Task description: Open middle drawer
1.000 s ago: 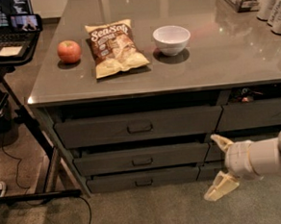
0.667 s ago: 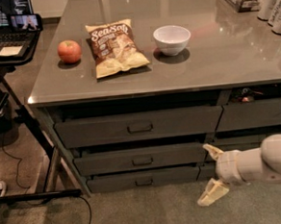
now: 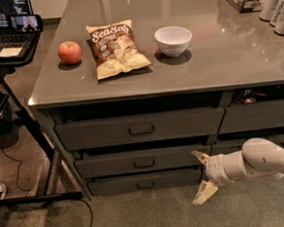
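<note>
Item: grey counter unit [image 3: 227,70] w/ 3 wide drawers stacked on L side, further drawers [image 3: 259,116] to R. Top drawer [image 3: 99,132]: tallest front, loop handle at ctr. Middle drawer [image 3: 106,165]: medium front, small dark loop handle [image 3: 144,163] at ctr, sits betw. top and bottom drawers; looks shut, front roughly in line w/ the others. Bottom drawer [image 3: 113,185]: thinnest front, just above the floor. Gripper [image 3: 201,176]: on a white arm [image 3: 262,160] coming in from the R edge, low in front of the unit, at the R end of the middle drawer front and well R of its handle. Fingers spread wide apart, nothing betw. them; upper fingertip [image 3: 200,156] lies over the drawer front's R end, contact can't be told; lower one shows against the floor just below the bottom drawer's R end. Countertop, L to R: red apple [image 3: 69,52]; Sea Salt chip bag [image 3: 115,49] lying flat, just beside the apple; white bowl [image 3: 173,39] upright, near the bag; cans [image 3: 277,6] at far R corner. Off unit, L: laptop [image 3: 4,27] on a black stand [image 3: 20,119], cable [image 3: 66,208] on floor.
</note>
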Available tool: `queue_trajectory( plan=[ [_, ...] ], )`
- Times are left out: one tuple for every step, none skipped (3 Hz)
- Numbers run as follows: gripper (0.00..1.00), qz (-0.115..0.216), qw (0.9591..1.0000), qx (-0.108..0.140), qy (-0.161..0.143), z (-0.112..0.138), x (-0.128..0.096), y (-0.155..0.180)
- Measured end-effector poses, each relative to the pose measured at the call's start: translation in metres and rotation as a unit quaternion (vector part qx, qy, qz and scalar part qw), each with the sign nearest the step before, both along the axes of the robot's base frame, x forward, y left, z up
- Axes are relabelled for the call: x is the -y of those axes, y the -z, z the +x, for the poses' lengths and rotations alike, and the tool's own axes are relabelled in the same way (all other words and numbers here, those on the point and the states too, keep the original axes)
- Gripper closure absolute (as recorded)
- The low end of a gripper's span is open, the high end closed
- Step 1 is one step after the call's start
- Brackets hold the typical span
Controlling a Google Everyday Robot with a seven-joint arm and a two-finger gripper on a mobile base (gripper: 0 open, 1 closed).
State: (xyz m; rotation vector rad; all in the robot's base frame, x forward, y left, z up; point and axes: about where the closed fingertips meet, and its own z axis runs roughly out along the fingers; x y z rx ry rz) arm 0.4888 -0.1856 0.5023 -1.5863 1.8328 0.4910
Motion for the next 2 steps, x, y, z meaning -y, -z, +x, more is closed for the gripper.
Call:
queue_trajectory(
  plan=[
    [0.0,0.0,1.0,0.0,0.0,0.0,0.0,0.0],
    [0.0,-0.016,0.9999,0.0,0.002,0.019,-0.003,0.009]
  ],
)
